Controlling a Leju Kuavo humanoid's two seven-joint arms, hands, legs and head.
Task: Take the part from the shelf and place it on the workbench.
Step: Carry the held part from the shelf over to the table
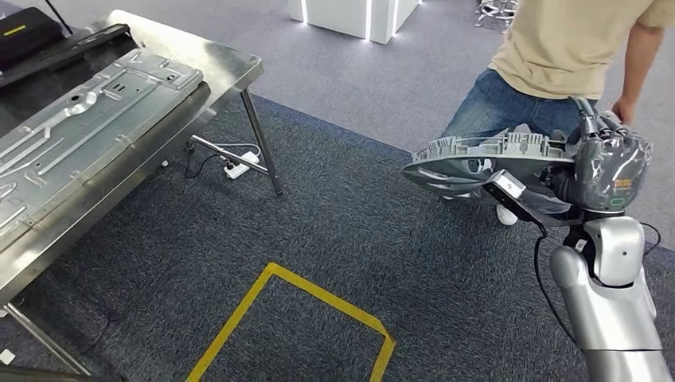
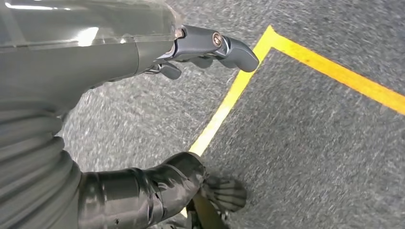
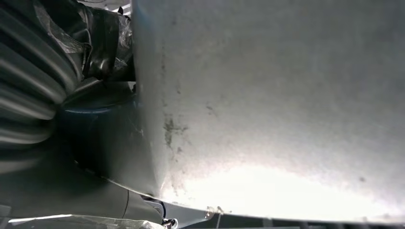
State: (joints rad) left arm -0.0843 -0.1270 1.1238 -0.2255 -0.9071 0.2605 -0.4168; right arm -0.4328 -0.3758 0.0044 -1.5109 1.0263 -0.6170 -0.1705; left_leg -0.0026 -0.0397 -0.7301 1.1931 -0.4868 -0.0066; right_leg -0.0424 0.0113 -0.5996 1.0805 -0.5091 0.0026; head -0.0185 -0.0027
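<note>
Right hand [image 1: 606, 163] grasps part [image 1: 477, 163], held in air over carpet, well apart from table [image 1: 231, 68]. Left hand [image 2: 210, 45] hangs released, fingers apart, nothing held. Step judged: carry phase, placement not yet done. Next calls for turn toward table, bare spot beside metal panel [image 1: 87, 119]. Person [image 1: 557, 64] stands near part.

This looks like an industrial workshop or robot test hall. A stainless-steel counter [image 1: 231, 68] on thin metal legs carries a large stamped sheet-metal panel [image 1: 87, 119], the sort pressed for vehicle bodies. The floor is grey carpet tile [image 1: 358, 215] marked with a yellow tape outline [image 1: 318, 296], as for a standing zone. A white power strip [image 1: 239, 165] with cables lies under the counter, and white lit display plinths [image 1: 358, 16] stand at the back.
</note>
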